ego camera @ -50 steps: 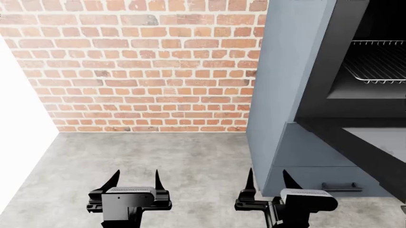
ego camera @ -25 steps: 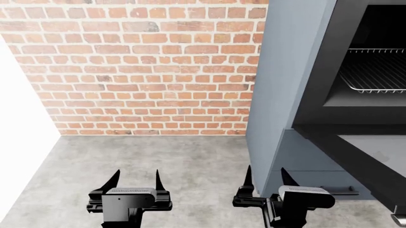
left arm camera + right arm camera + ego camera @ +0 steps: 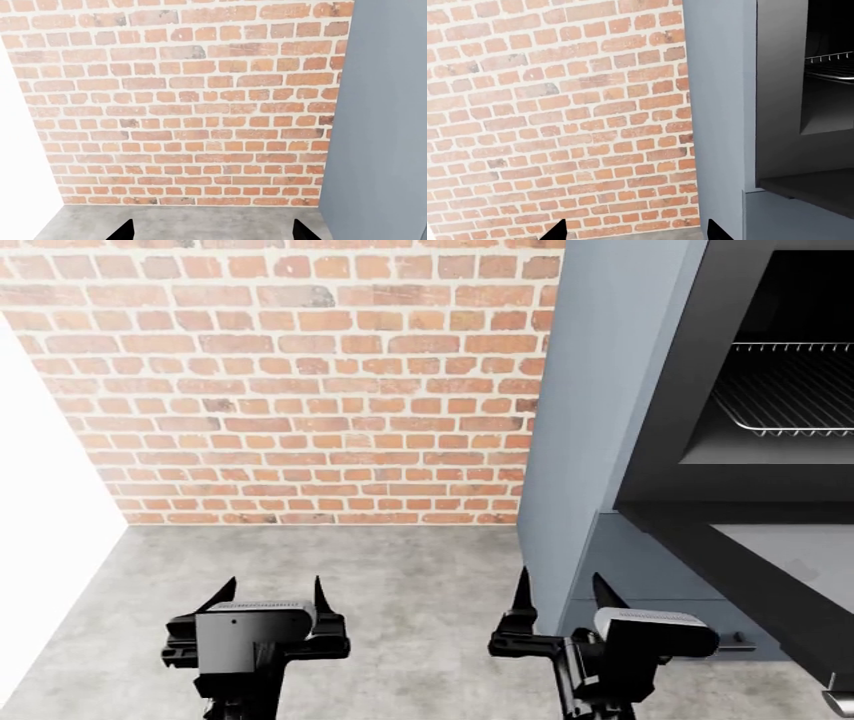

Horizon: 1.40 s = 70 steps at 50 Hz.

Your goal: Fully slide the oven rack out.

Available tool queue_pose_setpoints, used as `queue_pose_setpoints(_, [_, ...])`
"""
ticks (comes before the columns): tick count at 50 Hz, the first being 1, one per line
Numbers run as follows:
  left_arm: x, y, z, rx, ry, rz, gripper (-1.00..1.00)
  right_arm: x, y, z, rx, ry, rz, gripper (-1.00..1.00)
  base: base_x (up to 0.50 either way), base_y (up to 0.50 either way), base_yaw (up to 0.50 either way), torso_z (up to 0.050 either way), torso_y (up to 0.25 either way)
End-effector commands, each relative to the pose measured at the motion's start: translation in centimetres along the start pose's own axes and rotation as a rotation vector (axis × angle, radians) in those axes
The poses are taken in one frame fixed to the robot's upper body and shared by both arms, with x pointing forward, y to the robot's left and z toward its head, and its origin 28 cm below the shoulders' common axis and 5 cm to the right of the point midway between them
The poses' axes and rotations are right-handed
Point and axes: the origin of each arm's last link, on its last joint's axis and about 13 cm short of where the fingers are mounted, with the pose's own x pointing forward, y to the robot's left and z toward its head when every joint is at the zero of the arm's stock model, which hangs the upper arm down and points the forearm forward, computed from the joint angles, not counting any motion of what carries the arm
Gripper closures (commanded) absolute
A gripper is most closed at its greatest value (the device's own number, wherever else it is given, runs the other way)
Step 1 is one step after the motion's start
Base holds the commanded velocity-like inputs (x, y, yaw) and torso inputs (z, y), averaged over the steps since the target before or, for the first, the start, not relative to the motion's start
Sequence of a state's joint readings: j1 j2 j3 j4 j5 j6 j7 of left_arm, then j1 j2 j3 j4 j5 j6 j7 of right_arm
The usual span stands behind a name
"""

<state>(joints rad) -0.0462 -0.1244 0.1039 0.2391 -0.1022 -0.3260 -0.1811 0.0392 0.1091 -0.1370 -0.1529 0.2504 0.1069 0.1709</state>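
Note:
The oven rack (image 3: 790,388) is a silver wire grid inside the open oven cavity at the upper right of the head view; its edge also shows in the right wrist view (image 3: 830,65). The black oven door (image 3: 761,560) hangs open below it. My left gripper (image 3: 267,595) is open and empty, low over the floor, far left of the oven. My right gripper (image 3: 554,592) is open and empty, low beside the cabinet's front corner, well below the rack. Only the fingertips show in the left wrist view (image 3: 125,232) and in the right wrist view (image 3: 557,231).
A blue-grey cabinet (image 3: 601,420) houses the oven, with a drawer and handle (image 3: 727,643) below the door. A red brick wall (image 3: 294,380) stands ahead. Grey concrete floor (image 3: 387,590) lies between me and the wall. A white wall (image 3: 40,490) is on the left.
Both grippers have risen slightly in the head view and the left one has shifted a little left. The view of the oven has held steady over the last half second after dropping earlier.

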Motion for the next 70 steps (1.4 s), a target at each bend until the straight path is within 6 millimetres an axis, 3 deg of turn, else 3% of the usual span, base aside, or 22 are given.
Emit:
queue_pose_setpoints(1, [-0.6, 1.0, 7.7, 0.051, 0.024, 0.000, -1.00, -1.0, 0.6, 8.0, 0.024, -0.025, 0.066, -1.00, 0.00, 0.00, 0.00, 0.000, 0.000])
queue_pose_setpoints(9, [-1.6, 2.9, 14.7, 0.041, 0.005, 0.010, -1.00, -2.5, 0.9, 14.6, 0.002, -0.059, 0.116, -1.00, 0.00, 0.00, 0.00, 0.000, 0.000])
queue_pose_setpoints(11, [-1.6, 3.4, 15.5, 0.034, 0.003, 0.001, -1.00, -2.7, 0.9, 15.8, -0.012, -0.072, 0.124, -1.00, 0.00, 0.00, 0.00, 0.000, 0.000])
queue_pose_setpoints(15, [-1.1, 4.9, 18.1, 0.027, -0.009, 0.178, -1.00, -3.3, 0.8, 17.9, -0.042, -0.103, 0.132, -1.00, 0.00, 0.00, 0.00, 0.000, 0.000])
queue_pose_setpoints(19, [-2.9, 4.0, 19.9, 0.037, -0.019, -0.048, -1.00, -3.8, 0.5, 19.6, -0.066, -0.125, 0.119, -1.00, 0.00, 0.00, 0.00, 0.000, 0.000])
queue_pose_setpoints(25, [-3.2, 4.7, 21.5, 0.039, -0.028, -0.037, -1.00, -4.0, -0.2, 21.2, -0.094, -0.139, 0.092, -1.00, 0.00, 0.00, 0.00, 0.000, 0.000])
queue_pose_setpoints(37, [-2.7, 4.9, 22.9, 0.103, -0.050, -0.043, -1.00, -4.1, -0.8, 22.6, -0.126, -0.150, 0.063, -1.00, 0.00, -0.33, 0.00, 0.000, 0.000])
queue_pose_setpoints(70, [-2.1, 5.3, 22.8, 0.055, 0.002, -0.021, -1.00, -3.5, -1.4, 22.6, -0.120, -0.112, 0.045, -1.00, 0.00, -0.50, 0.00, 0.000, 0.000])
